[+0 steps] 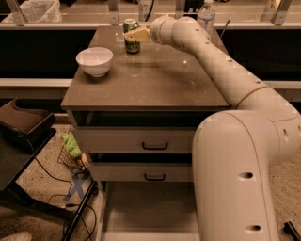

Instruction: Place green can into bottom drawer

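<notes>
The green can (pixel 131 37) stands upright at the far edge of the grey cabinet's top (pixel 150 80). My gripper (pixel 136 35) is at the can's right side, level with its upper half, with a pale yellow part overlapping the can. The arm reaches in from the lower right across the cabinet top. The bottom drawer (pixel 146 209) is pulled out below the two upper drawers, and its plain grey floor shows. The arm's large body hides the drawer's right part.
A white bowl (pixel 95 60) sits on the left of the cabinet top. A clear water bottle (pixel 206 14) stands at the far right behind the arm. A dark stand (pixel 23 127), a green object (pixel 71 145) and cables lie on the floor to the left.
</notes>
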Tool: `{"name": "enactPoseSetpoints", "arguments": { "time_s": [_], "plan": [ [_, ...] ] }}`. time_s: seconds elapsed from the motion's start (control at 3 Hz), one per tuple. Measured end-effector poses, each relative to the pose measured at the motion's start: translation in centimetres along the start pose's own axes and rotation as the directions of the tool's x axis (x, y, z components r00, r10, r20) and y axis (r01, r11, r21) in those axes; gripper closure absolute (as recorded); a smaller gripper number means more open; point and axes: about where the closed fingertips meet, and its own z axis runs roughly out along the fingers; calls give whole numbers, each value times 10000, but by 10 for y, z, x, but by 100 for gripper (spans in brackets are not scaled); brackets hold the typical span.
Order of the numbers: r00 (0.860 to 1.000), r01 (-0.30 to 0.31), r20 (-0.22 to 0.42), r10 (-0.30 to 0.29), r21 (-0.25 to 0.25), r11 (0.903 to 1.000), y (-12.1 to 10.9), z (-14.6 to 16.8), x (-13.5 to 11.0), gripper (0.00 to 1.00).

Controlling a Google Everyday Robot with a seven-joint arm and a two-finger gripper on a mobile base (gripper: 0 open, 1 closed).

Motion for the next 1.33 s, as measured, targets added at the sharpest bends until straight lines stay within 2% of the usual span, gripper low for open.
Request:
{"name": "enactPoseSetpoints", "arguments": {
  "time_s": [0.33, 0.67, 1.0, 1.33],
  "plan": [
    [9972, -643, 363, 661, -497, 9967, 14, 20, 10, 0],
    [9914, -1117, 581, 1173, -925, 9894, 25, 40, 16, 8],
    [9881, -1262, 722, 1361, -1268, 9839, 36, 57, 18, 26],
    [9878, -1264, 749, 1367, -1278, 9837, 36, 58, 17, 49]
  ]
}}
